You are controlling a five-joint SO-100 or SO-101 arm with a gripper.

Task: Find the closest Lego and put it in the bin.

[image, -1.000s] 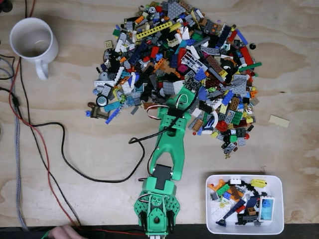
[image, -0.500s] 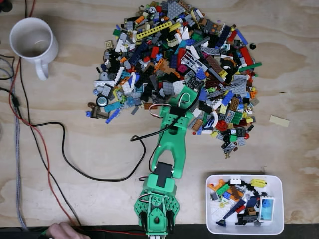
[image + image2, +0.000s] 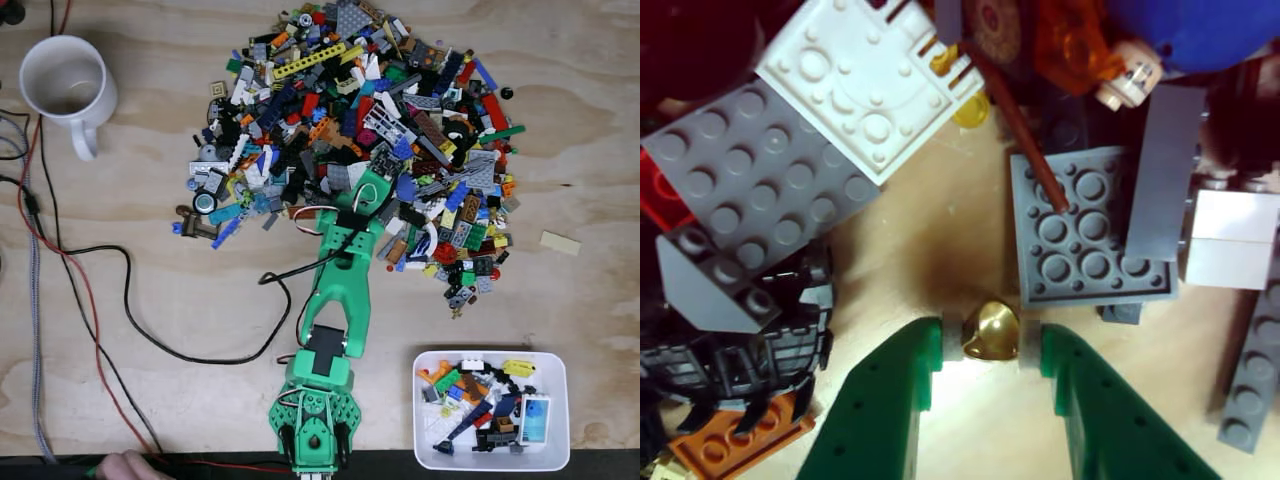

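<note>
gripping a gold lego piece (image 3: 991, 329), the gripper (image 3: 991, 352) has edged left.

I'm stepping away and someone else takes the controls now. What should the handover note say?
Gripper: down at the near edge of the Lego pile, fingers closed on a small gold piece that sits on the wooden table.
Bin: at the lower right of the fixed view, already holding a number of pieces.
Done: the gold piece is gripped.
Left: lift it, carry it to the bin, release.
</note>
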